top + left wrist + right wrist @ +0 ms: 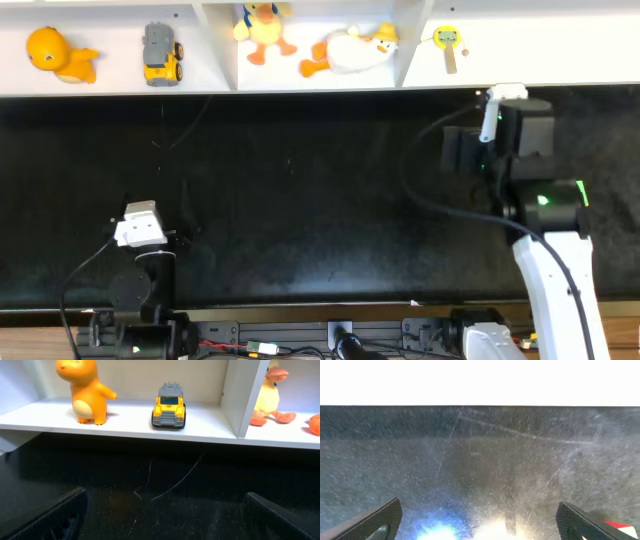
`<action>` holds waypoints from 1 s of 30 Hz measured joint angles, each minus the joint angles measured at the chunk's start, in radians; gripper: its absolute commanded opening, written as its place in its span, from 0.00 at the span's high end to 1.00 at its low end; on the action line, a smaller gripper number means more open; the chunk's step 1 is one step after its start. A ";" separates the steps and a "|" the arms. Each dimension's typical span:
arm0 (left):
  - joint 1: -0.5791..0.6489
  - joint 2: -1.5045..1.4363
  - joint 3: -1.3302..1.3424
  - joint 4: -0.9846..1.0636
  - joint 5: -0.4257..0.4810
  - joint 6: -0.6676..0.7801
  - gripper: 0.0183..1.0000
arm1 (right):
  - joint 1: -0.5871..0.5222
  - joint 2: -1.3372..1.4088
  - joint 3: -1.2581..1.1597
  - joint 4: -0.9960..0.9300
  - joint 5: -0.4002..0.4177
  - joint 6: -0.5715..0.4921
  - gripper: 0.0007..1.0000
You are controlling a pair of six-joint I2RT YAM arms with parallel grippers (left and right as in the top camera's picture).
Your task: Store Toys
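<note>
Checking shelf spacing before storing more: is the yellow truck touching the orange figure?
Apart. The left wrist view shows a plain stretch of bare white shelf between the yellow truck and the orange figure.

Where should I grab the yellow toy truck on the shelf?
I'd grip the toy truck across its flat sides, just above the wheels, coming straight in from the open front of the shelf. It stands upright, end-on, with free space either side.

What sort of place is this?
Likely a robot lab bench staged as a toy corner: a white cubby shelf holding a toy truck and a plush duck, beside a black work mat.
</note>
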 measured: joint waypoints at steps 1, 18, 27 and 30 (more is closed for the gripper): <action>0.000 0.000 0.000 0.000 0.000 0.000 0.00 | -0.001 -0.013 0.000 0.000 0.000 0.000 0.00; 0.000 0.000 0.000 0.000 0.000 0.000 0.00 | -0.011 -0.034 0.000 -0.003 0.004 -0.001 0.00; 0.000 0.000 0.000 0.000 0.000 0.000 0.00 | -0.156 -0.034 0.000 -0.084 0.016 0.000 0.00; 0.000 0.000 0.000 0.000 0.000 0.000 0.00 | -0.209 -0.034 0.000 -0.150 0.015 -0.001 0.01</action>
